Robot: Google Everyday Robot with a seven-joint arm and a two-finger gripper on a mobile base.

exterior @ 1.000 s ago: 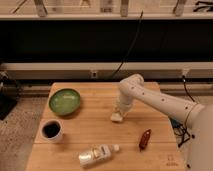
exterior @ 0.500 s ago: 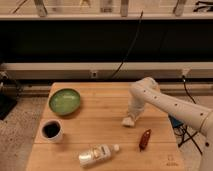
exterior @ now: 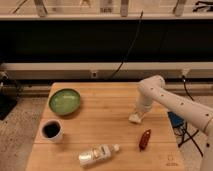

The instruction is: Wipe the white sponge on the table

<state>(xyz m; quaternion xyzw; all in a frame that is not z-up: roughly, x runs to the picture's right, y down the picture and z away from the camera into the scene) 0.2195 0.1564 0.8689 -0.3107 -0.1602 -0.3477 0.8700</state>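
Gripper [exterior: 137, 116] down on the sponge [exterior: 134, 119] at the right side of the worktop [exterior: 107, 132].

The white arm [exterior: 170, 100] reaches in from the right and bends down to the wooden surface. The gripper sits directly over the sponge, which lies flat on the worktop; how far its fingers are parted cannot be told, but they most likely clasp the sponge. A small dark red item [exterior: 145, 139] lies near the sponge, toward the front. A green bowl [exterior: 65, 101] stands at the left, a mug [exterior: 52, 131] in front of it, and a clear bottle [exterior: 98, 154] lies on its side at the front edge.
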